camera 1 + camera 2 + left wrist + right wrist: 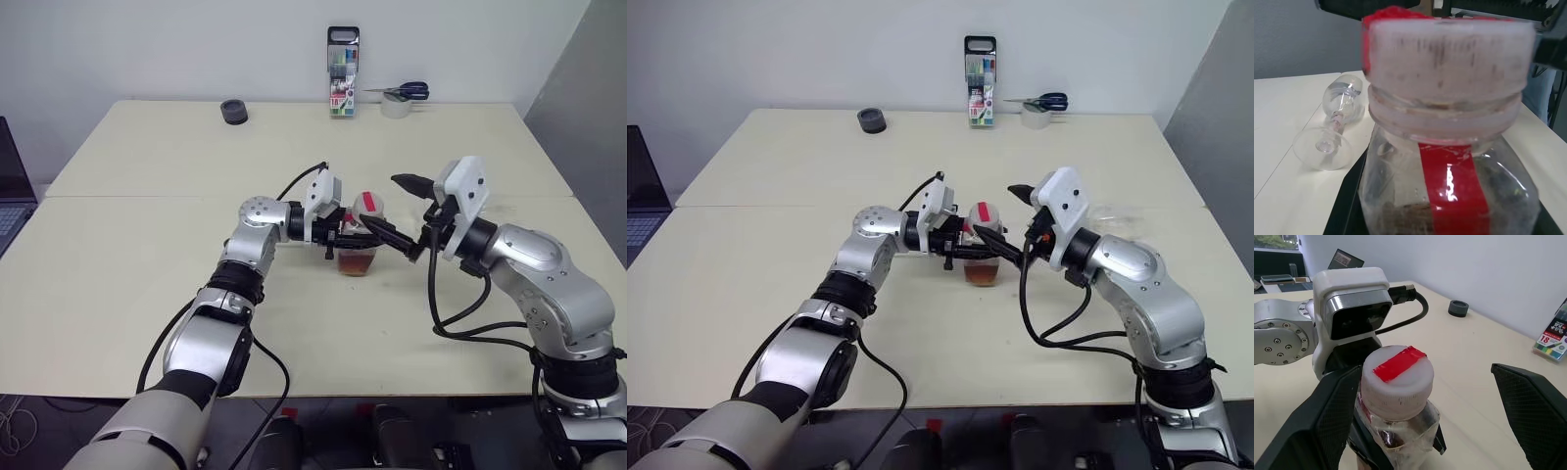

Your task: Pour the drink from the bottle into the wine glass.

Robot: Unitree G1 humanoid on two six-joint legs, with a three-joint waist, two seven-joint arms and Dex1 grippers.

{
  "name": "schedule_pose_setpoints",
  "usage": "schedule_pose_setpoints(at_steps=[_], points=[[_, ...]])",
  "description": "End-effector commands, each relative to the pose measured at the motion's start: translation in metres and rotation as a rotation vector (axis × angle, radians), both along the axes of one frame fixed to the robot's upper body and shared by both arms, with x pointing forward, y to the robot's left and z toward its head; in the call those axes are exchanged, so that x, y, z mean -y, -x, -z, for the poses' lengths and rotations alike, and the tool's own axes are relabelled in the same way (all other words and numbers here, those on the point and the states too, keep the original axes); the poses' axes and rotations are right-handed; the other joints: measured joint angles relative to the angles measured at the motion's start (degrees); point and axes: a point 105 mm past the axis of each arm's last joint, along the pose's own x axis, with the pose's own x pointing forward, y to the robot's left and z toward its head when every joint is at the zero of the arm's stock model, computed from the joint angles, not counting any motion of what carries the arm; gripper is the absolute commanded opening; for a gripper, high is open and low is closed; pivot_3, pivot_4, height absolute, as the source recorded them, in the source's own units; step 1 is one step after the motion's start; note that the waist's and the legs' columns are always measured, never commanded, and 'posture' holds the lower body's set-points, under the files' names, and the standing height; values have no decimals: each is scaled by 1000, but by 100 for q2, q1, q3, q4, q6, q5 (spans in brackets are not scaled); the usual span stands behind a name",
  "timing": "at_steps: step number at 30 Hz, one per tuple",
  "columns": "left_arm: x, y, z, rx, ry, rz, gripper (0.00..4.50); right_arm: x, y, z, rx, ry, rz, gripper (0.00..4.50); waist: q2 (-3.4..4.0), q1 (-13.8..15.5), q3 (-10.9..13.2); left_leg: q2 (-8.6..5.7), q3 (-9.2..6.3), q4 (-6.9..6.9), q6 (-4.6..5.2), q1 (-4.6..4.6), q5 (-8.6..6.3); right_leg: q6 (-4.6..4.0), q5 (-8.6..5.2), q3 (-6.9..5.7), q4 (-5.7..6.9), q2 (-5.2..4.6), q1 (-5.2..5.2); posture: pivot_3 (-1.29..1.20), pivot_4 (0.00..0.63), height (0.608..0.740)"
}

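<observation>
- My left end effector (345,233) is clamped on the bottle (360,235), holding it upright near the middle of the counter (147,294), cap (1397,374) on.
- My right end effector (1425,416) stands wide, 1 finger on each side of the cap, not closed on it.
- The drink (357,262) sits low in the bottle; I judge it light, and the thin plastic may give under a hard squeeze.
- The ribbed cap rim looks like the place to grip for unscrewing.
- The wine glass (1334,125) lies on its side towards the counter's right edge: fragile, rolls easily, best taken by the stem.
</observation>
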Motion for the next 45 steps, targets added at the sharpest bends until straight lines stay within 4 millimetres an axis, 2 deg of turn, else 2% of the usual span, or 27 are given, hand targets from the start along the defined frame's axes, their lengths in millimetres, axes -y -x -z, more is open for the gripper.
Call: schedule_pose_setpoints(at_steps=[1,14,17,21,29,38,45], points=[[1,-1,-21,71,35,11,1660,8,5,-13,43,-14,22,4500,0,0,0,0,0,0,0,0,0,0,0,0,0,0,0,0,150,740],[1,-1,-22,73,40,11,1660,-2,30,-15,-12,-1,-106,4500,0,2,0,0,0,0,0,0,0,0,0,0,0,0,0,0,150,740],[3,-1,-22,72,42,14,1660,-13,21,-20,52,9,-60,4500,0,-9,0,1,1,0,1,1,0,0,0,1,0,1,0,0,150,740],[4,-1,-21,72,44,16,1660,-17,12,-21,92,13,-13,4500,0,-1,0,2,-1,0,0,1,0,1,0,-1,0,4,0,0,150,740],[4,-1,-21,72,44,15,1660,-21,7,-18,114,30,2,4500,0,2,0,0,-1,0,-1,0,0,0,0,-1,-1,1,0,0,150,740],[3,-1,-19,70,37,15,1660,-5,-3,-16,103,4,84,4500,0,2,0,0,-1,0,-1,0,0,0,0,0,0,1,0,0,150,740],[2,0,-18,69,34,15,1660,4,-3,-18,102,-9,113,4500,0,1,0,0,-1,0,0,0,0,0,0,0,-1,1,0,0,150,740]])
